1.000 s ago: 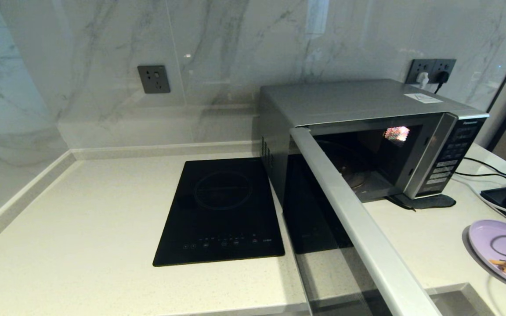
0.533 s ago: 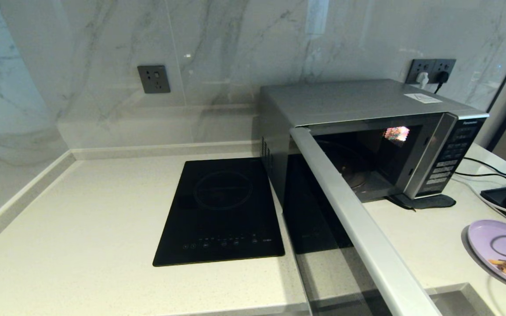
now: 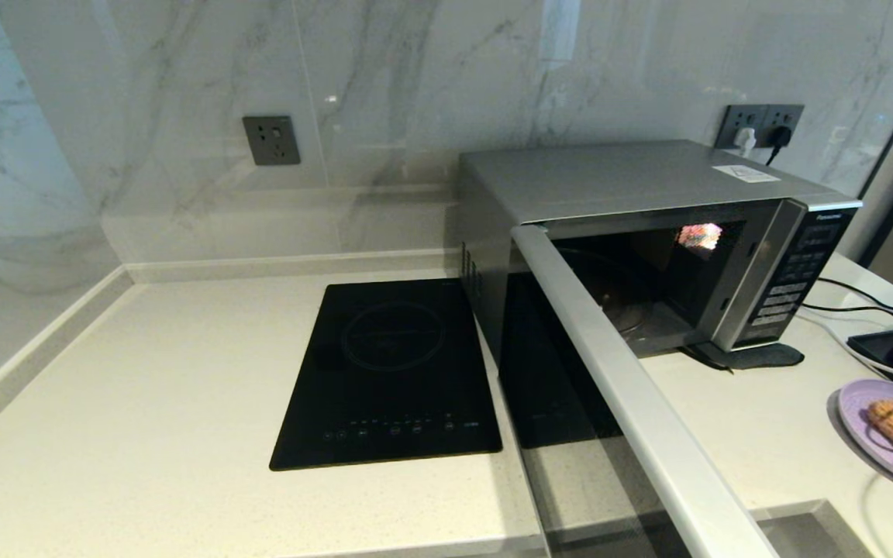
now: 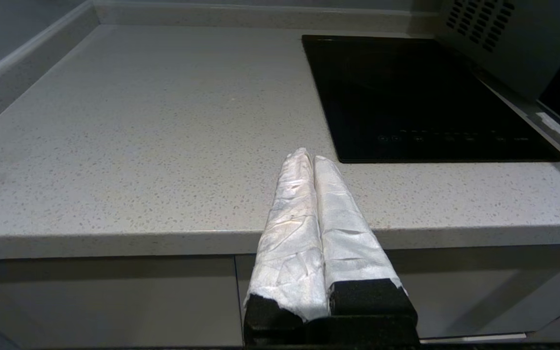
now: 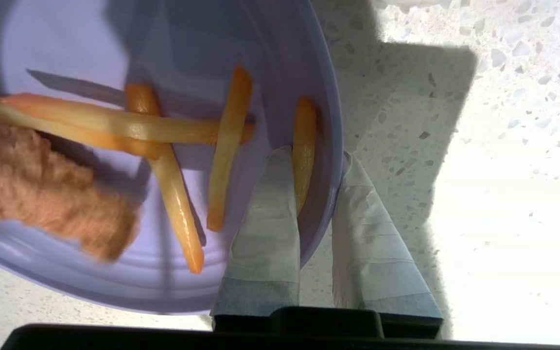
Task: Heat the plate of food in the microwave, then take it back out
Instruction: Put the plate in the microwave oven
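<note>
The silver-grey microwave (image 3: 617, 178) stands at the back right of the counter. Its door (image 3: 625, 387) is swung wide open toward me and the cavity is empty. The lilac plate of food (image 3: 865, 411) shows at the far right edge of the head view, in front of the microwave and cut off by the frame. In the right wrist view my right gripper (image 5: 315, 154) is shut on the plate's (image 5: 66, 43) rim, one finger inside over a fry and one outside. Fries (image 5: 114, 124) and a crumbly piece (image 5: 32, 184) lie on the plate. My left gripper (image 4: 307, 154) is shut and empty, parked before the counter's front edge.
A flat black induction hob (image 3: 392, 372) is set into the counter left of the microwave. Cables (image 3: 849, 298) and a dark tray (image 3: 873, 345) lie right of the microwave, behind the plate. The open door juts out past the counter's front edge.
The plate has shifted a little to the right and now sits flatter. The food on it has slid to a new place. The microwave door has not moved.
</note>
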